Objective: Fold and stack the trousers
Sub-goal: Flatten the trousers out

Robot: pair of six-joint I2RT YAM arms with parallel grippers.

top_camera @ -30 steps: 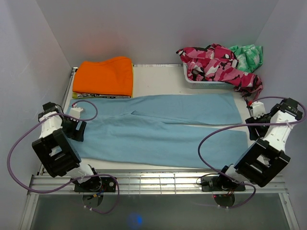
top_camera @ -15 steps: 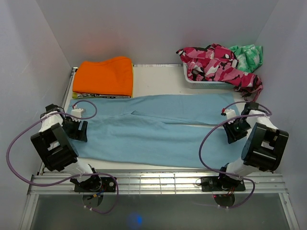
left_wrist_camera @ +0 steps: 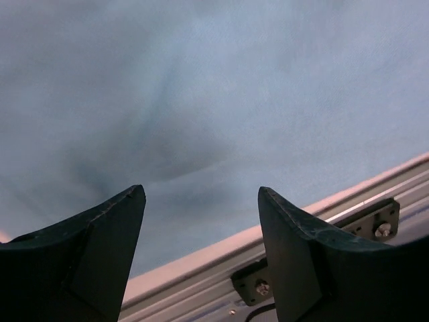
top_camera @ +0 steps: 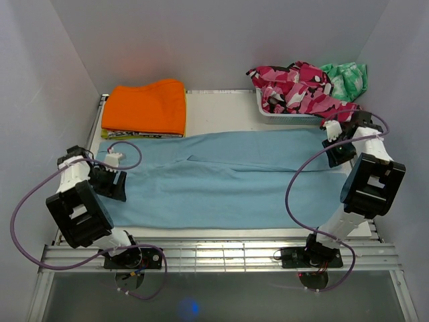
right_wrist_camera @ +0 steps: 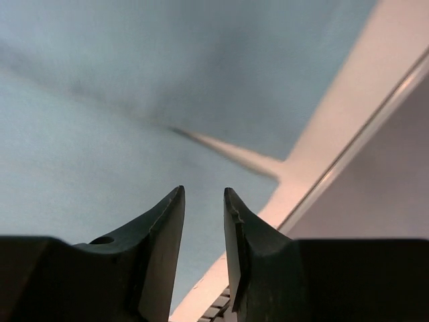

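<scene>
Light blue trousers (top_camera: 221, 181) lie spread flat across the table, waist at the left, legs running right. My left gripper (top_camera: 110, 182) hangs low over the waist end near the front edge; in the left wrist view it (left_wrist_camera: 201, 191) is wide open and empty above the blue cloth (left_wrist_camera: 201, 100). My right gripper (top_camera: 335, 153) is over the far leg's end at the right. In the right wrist view it (right_wrist_camera: 203, 191) is only narrowly open, with nothing between the fingers, just above the cloth (right_wrist_camera: 100, 100) beside the slit between the two legs.
A folded orange garment (top_camera: 144, 107) lies at the back left. A white basket (top_camera: 288, 117) at the back right holds pink camouflage clothes (top_camera: 301, 87) and a green piece (top_camera: 345, 77). A metal rail (top_camera: 214, 251) runs along the front edge. Grey walls stand close on both sides.
My right arm has swung from the near right side up to the far leg's end. The two legs now lie closer together. My left gripper has shifted slightly.
</scene>
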